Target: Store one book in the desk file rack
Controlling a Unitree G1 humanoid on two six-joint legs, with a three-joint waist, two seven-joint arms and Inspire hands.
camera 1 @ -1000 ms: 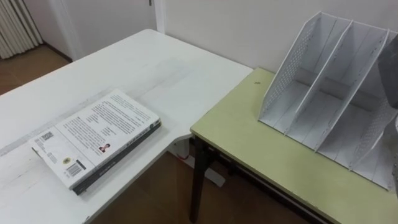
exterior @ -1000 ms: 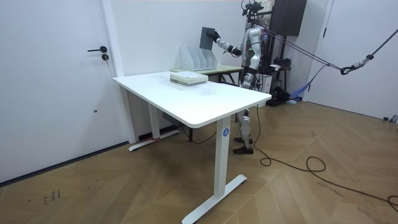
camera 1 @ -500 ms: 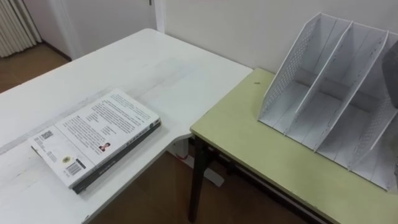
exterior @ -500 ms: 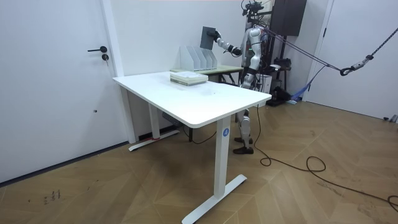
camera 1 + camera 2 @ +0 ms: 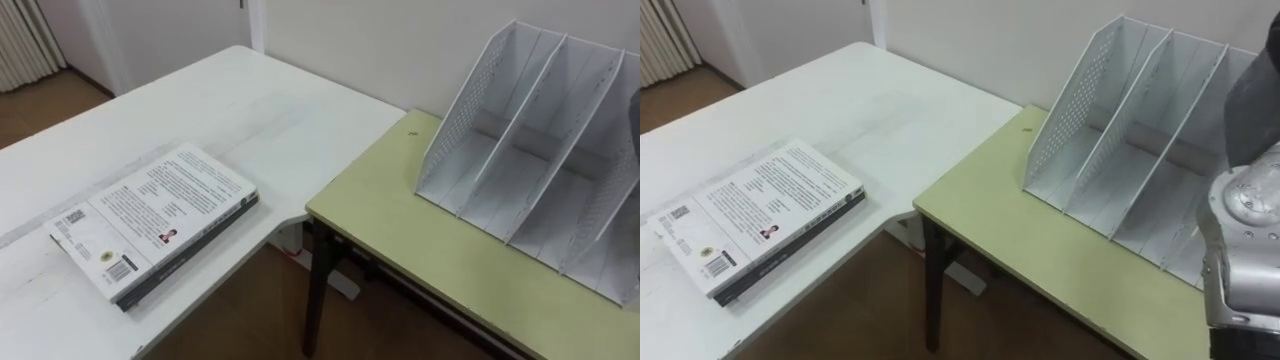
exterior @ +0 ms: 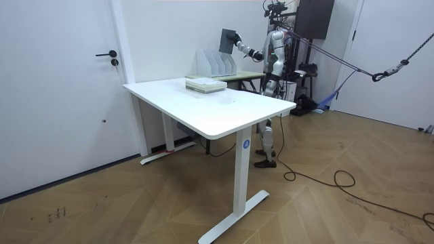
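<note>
Book (image 6: 227, 41), upright, is gripped by the right hand (image 6: 237, 43) above the rack (image 5: 530, 150) at the table's (image 5: 400, 230) back edge, a second book (image 5: 155, 220) lying on the desk (image 5: 250, 110).

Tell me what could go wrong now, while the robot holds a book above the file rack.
The right hand holds the dark book upright above the file rack. Its slots are narrow, so the book's edge might catch a divider and slip from the hand. The rack looks light; a push could slide it on the green desk.
</note>
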